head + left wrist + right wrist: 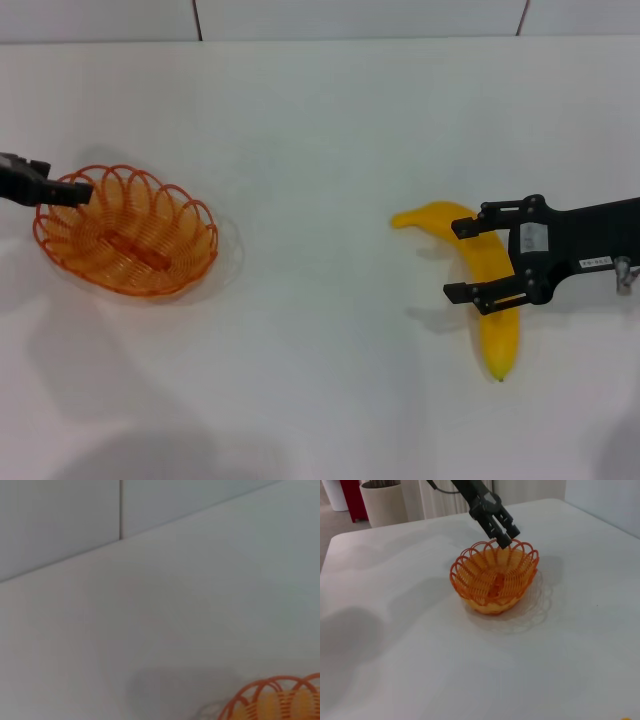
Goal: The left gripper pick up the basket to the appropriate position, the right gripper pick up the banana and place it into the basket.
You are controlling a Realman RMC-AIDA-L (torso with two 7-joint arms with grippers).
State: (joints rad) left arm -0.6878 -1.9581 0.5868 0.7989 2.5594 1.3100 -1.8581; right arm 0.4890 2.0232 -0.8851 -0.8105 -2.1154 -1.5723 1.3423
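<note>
The orange wire basket [125, 235] sits at the left of the white table, and its scalloped rim [280, 692] shows in the left wrist view. My left gripper [78, 190] is at the basket's far left rim, fingers open. The right wrist view shows it [504, 536] open at the rim of the basket [492, 580], which leans slightly. The yellow banana [497, 335] lies on the right side of the table. My right gripper [452, 260] is open, both fingers above the banana's middle.
The white table [320, 130] runs back to a panelled wall. Beyond the table's far edge in the right wrist view stand a beige bin [382, 500] and a red object [355, 495]. A bare stretch of table separates basket and banana.
</note>
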